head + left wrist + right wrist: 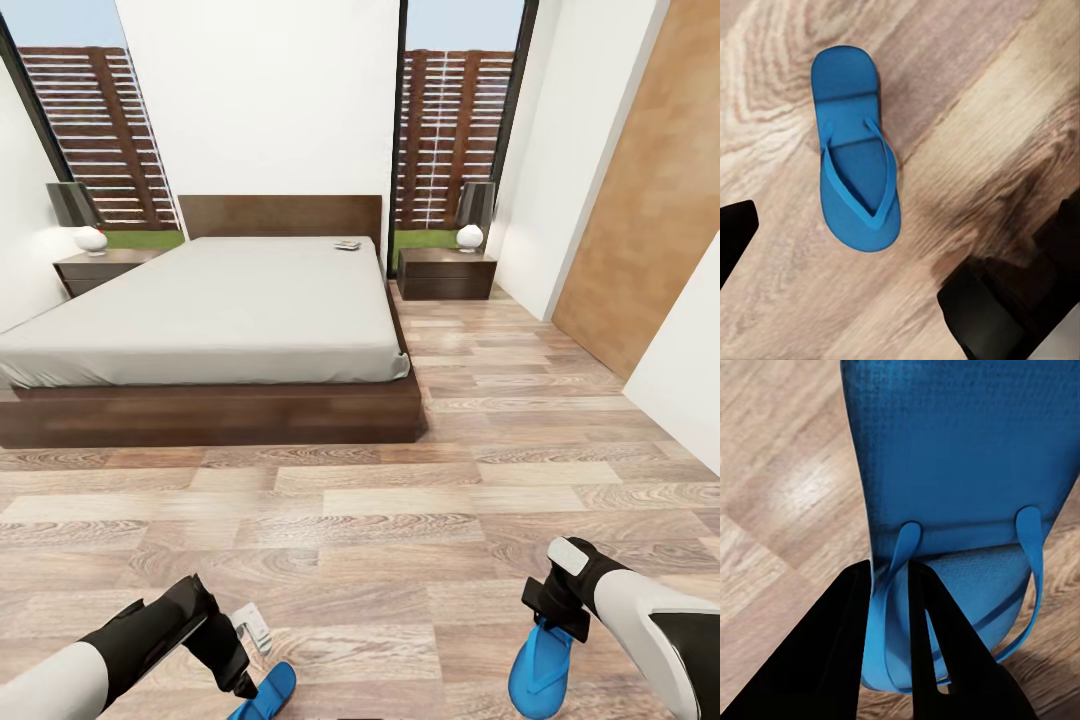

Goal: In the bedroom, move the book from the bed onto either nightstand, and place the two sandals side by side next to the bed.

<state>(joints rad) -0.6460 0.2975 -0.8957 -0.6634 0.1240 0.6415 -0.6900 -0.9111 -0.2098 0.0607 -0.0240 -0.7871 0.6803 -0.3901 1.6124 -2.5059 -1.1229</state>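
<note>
The book (pixel 348 244) lies on the grey mattress of the bed (pixel 215 310), near the headboard's right end. One nightstand (pixel 447 273) stands right of the bed, the other nightstand (pixel 100 268) left of it. My right gripper (pixel 553 612) is shut on a strap of a blue sandal (pixel 540 672), which hangs toe-down above the floor; the right wrist view shows the black fingers (pixel 847 652) pinching the sandal's (pixel 960 457) strap. My left gripper (pixel 245 655) is open above the second sandal (pixel 268 695), which lies flat on the floor (pixel 855 165) between the spread fingers (pixel 982 315).
A lamp (pixel 472 215) stands on the right nightstand and another lamp (pixel 85 215) on the left one. Wood-plank floor (pixel 400 500) stretches from me to the bed's foot. A brown door (pixel 650 200) is in the right wall.
</note>
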